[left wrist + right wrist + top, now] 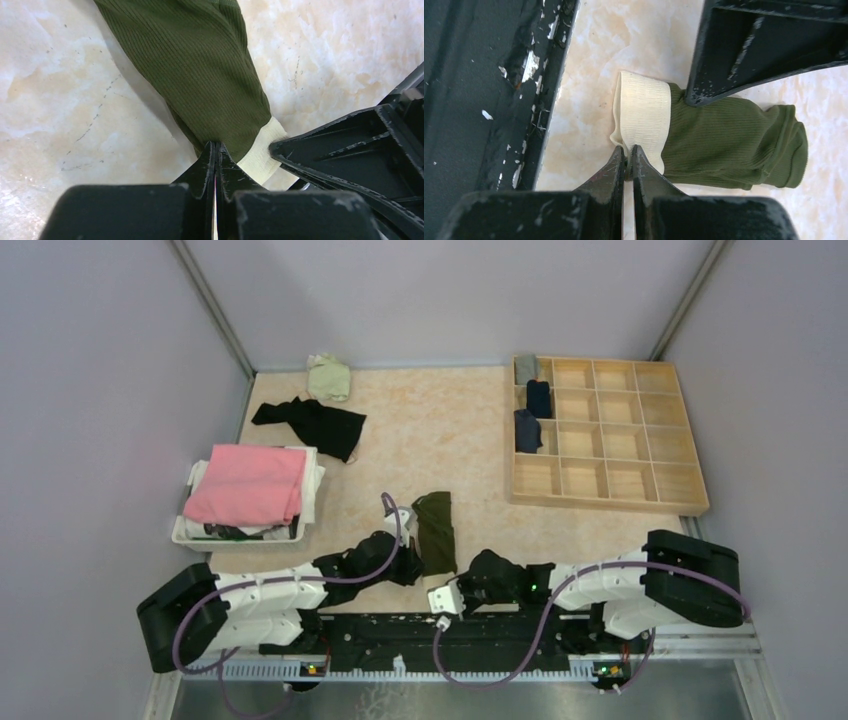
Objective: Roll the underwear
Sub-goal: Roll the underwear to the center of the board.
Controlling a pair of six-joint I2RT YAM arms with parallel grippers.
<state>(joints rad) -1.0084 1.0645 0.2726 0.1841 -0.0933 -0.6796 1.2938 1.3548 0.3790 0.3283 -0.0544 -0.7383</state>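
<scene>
Three rolled pieces sit in the wooden grid tray's left column. Black garment and pale green one lie loose on the far tabletop. Olive green ribbed underwear with cream waistband lies unrolled at the near edge. Both arms are low. Left hand pinches the olive fabric, right hand the waistband edge.

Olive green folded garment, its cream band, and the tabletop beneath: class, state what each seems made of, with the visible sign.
The olive green garment looks like soft matte knit, perhaps cotton: fine parallel ribs and creases. Its cream band seems elastic webbing: tighter ribbing, stiffer edge. The tabletop looks like smooth marble-patterned stone or laminate: mottled beige, faint scratches; which, unclear.
</scene>
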